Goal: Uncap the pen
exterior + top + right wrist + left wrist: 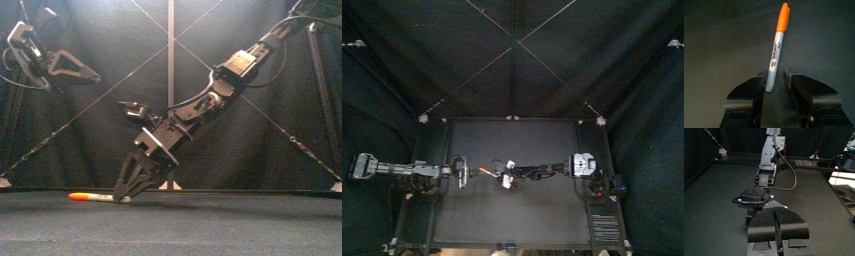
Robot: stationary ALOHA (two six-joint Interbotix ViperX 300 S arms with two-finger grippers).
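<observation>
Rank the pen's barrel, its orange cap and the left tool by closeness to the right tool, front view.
1. Barrel, on the table at the right tool.
2. Orange cap, the pen's left end.
3. Left tool, raised, upper left.

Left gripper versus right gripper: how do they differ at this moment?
The left gripper hangs high above the table; the right gripper is down at its surface. The left gripper's jaws are shut and empty; the right gripper's are open, straddling the barrel end of the pen. Neither grips the pen, whose orange cap is on.
</observation>
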